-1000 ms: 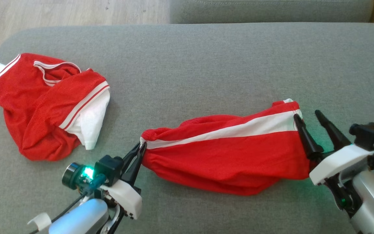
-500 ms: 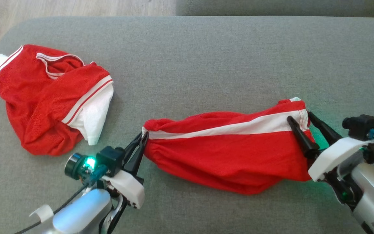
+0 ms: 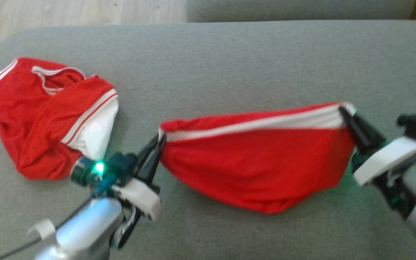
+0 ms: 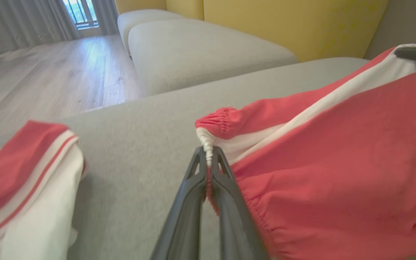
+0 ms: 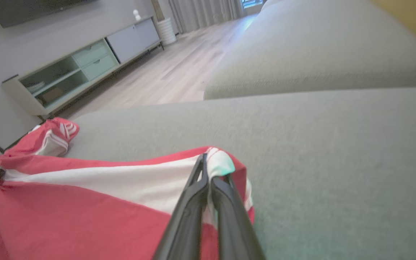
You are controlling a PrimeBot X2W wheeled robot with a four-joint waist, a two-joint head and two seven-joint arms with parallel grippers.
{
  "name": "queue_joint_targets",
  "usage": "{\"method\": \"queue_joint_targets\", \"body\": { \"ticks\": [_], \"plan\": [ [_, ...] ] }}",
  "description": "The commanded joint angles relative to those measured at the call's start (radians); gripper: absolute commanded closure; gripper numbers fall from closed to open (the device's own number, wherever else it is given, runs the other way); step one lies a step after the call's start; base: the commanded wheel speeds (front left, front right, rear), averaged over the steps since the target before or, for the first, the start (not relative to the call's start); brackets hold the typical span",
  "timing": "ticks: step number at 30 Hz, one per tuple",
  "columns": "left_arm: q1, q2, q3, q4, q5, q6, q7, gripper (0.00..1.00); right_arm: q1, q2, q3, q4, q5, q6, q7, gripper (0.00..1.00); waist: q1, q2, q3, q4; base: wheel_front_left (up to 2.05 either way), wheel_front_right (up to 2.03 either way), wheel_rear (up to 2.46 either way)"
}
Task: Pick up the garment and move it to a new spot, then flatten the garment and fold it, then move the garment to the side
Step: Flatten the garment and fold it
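Grey sofa [image 3: 229, 65] carries everything. Red garment [image 3: 258, 162] with white stripe is stretched between both hands near the sofa's front, belly sagging. Crumpled red-and-white jersey [image 3: 42, 119] lies well apart on robot's left. Left hand [image 3: 156, 146] clamped on gathered waistband end. Right hand [image 3: 349, 117] clamped on striped corner. Half a second ago it was spread around that corner, cloth slacker. Now top edge taut.

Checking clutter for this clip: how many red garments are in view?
2. A crumpled red mesh jersey lies at the left; red shorts with a white stripe hang stretched between the left gripper and right gripper.
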Motion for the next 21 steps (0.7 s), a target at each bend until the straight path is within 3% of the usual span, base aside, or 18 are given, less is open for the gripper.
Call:
{"method": "queue_joint_targets", "body": {
  "ticks": [1,6,8,11,14,18,21],
  "plan": [
    [-0.12,0.036,0.067,-0.045,0.011,-0.009,-0.012,1.0,-0.069,-0.072,-0.04,-0.055,0.005,0.008,-0.021,1.0,0.0001,0.0,0.005,-0.022,0.0,0.0,0.0],
    [-0.287,0.045,0.1,-0.082,0.032,-0.043,0.027,1.0,-0.194,-0.156,-0.095,-0.11,-0.027,0.008,-0.026,1.0,0.0001,0.0,0.047,-0.066,0.0,0.0,0.0],
    [-0.397,0.032,0.113,-0.089,0.037,-0.084,0.055,1.0,-0.289,-0.194,-0.127,-0.124,-0.074,0.008,-0.028,1.0,0.0001,0.0,0.082,-0.084,0.0,0.0,0.0],
    [-0.579,-0.009,0.136,-0.06,0.047,-0.147,0.084,1.0,-0.438,-0.237,-0.162,-0.144,-0.143,0.008,-0.025,1.0,0.0001,0.0,0.146,-0.104,0.0,0.0,0.0],
    [-0.764,-0.059,0.161,0.001,0.081,-0.183,0.072,1.0,-0.593,-0.266,-0.193,-0.163,-0.194,0.008,-0.007,1.0,0.0001,0.0,0.219,-0.125,0.0,0.0,0.0],
    [-0.961,-0.132,0.209,0.096,0.134,-0.197,0.006,1.0,-0.768,-0.288,-0.234,-0.17,-0.25,0.008,-0.004,1.0,0.0001,0.0,0.295,-0.149,0.0,0.0,0.0],
    [-1.019,-0.17,0.235,0.148,0.161,-0.212,-0.01,1.0,-0.835,-0.296,-0.239,-0.173,-0.27,0.008,-0.005,1.0,0.0001,0.0,0.326,-0.158,0.0,0.0,0.0]
  ]
}}
